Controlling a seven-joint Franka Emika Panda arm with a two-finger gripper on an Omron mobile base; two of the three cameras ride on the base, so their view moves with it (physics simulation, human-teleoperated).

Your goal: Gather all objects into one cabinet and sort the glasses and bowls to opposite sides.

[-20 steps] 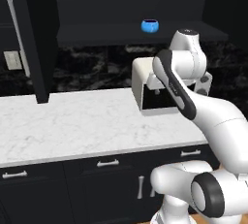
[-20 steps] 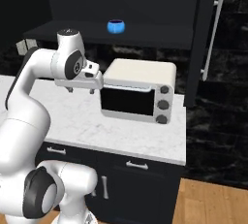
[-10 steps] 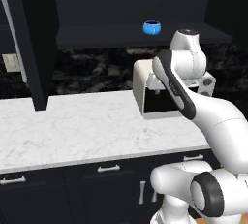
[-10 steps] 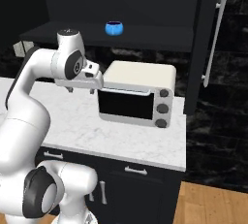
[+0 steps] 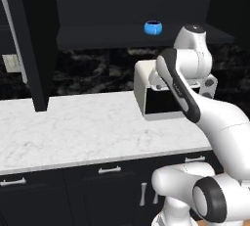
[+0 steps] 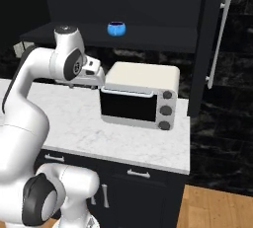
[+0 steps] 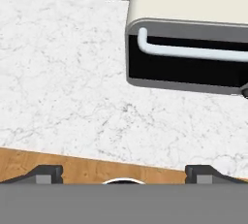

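The hand hangs over the white marble tabletop with its two dark fingertips set wide apart and nothing between them; it points down at the stone just in front of the cream toaster oven. In the right base view the hand sits at the oven's upper left corner, close beside it, though whether it touches the casing cannot be told. Beyond the oven, on the dark shelf of the black wall cabinet, stands the small blue bowl, alone near the middle of the shelf and well above the hand. The cabinet's tall door with its long silver bar handle stands open at the right edge of the shelf. A red mug, an orange cup and a brown bowl cannot be made out from here. Judging by this, the gathering is at an early or searching step: the hand carries nothing and one bowl already rests in the cabinet. The next move probably calls for lifting the hand clear of the oven and finding the remaining vessels, or nudging the blue bowl toward one end of the shelf so the cups can take the other.
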